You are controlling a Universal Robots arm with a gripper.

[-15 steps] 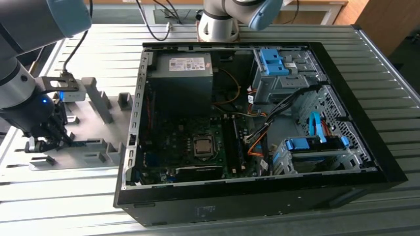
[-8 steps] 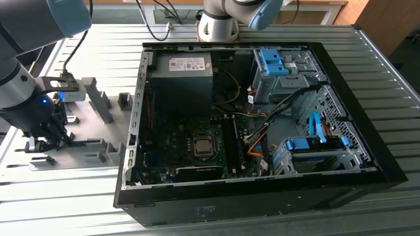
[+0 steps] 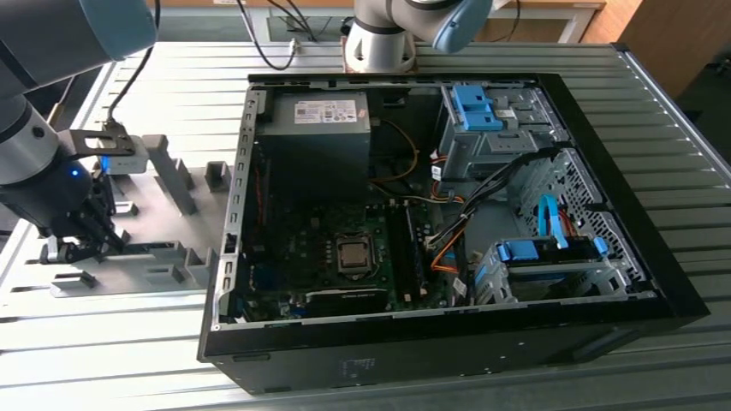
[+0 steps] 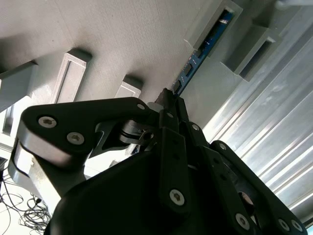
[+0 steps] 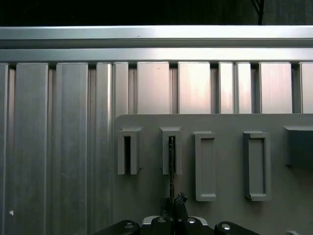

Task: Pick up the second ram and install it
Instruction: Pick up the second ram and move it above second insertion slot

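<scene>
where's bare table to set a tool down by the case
Bare table between the grey plate and the near edge, and on the exterior view's right of the case. Crowded on the plate: blocks, the gripper shut on the ram.

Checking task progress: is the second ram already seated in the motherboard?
No, the second ram sits in a grey fixture block outside the case, with the gripper closed on it.

Arm (image 3: 32,141) low, wrist down — gripper (image 4: 167,99) pinched closed
</scene>
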